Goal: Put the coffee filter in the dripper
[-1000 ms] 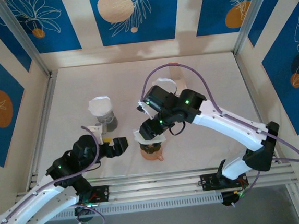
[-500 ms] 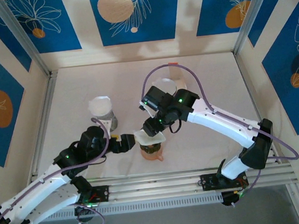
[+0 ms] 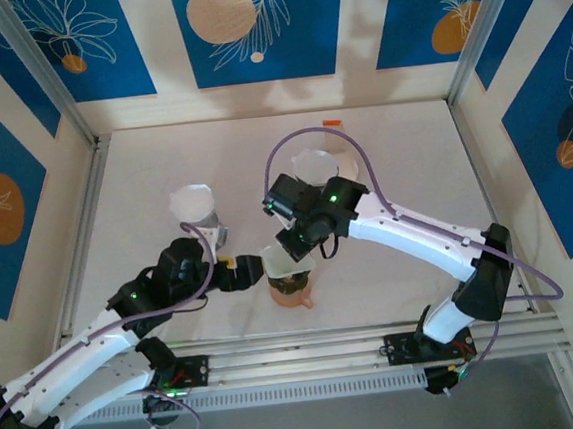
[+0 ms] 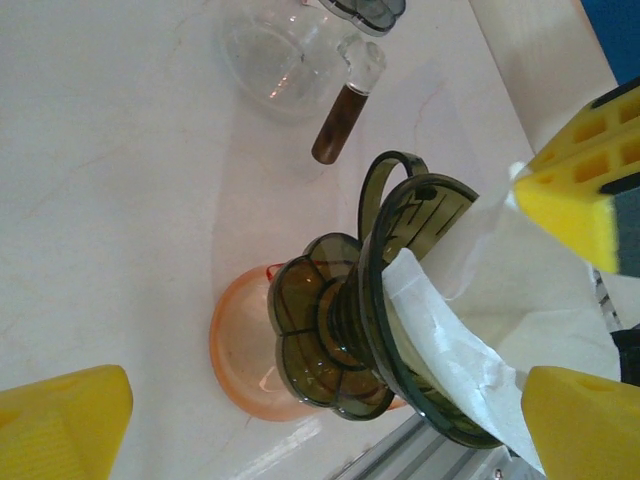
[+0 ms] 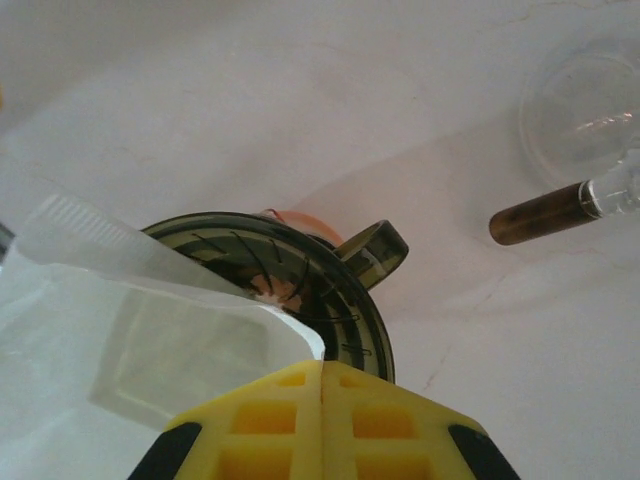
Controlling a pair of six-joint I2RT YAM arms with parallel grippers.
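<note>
The dark see-through dripper (image 4: 400,330) stands on an orange cup (image 4: 240,350) near the table's front edge (image 3: 291,286). The white paper coffee filter (image 4: 500,310) sits partly inside the dripper's mouth (image 5: 300,290), its upper part sticking out (image 3: 285,264). My right gripper (image 5: 322,368) is shut on the filter's edge, just above the dripper rim (image 3: 292,246). My left gripper (image 4: 320,430) is open, its yellow fingers (image 4: 60,425) wide on either side of the dripper without touching it, and it sits just left of the dripper (image 3: 243,271).
A clear glass server with a brown handle (image 4: 285,60) stands behind the dripper (image 5: 590,120) (image 3: 312,162). A grey holder with white filters (image 3: 197,210) stands to the back left. Metal rails (image 3: 309,353) run along the near edge.
My right gripper has shut on the filter and come down and left over the dripper. My left arm has reached right, bringing its open gripper up beside the dripper.
</note>
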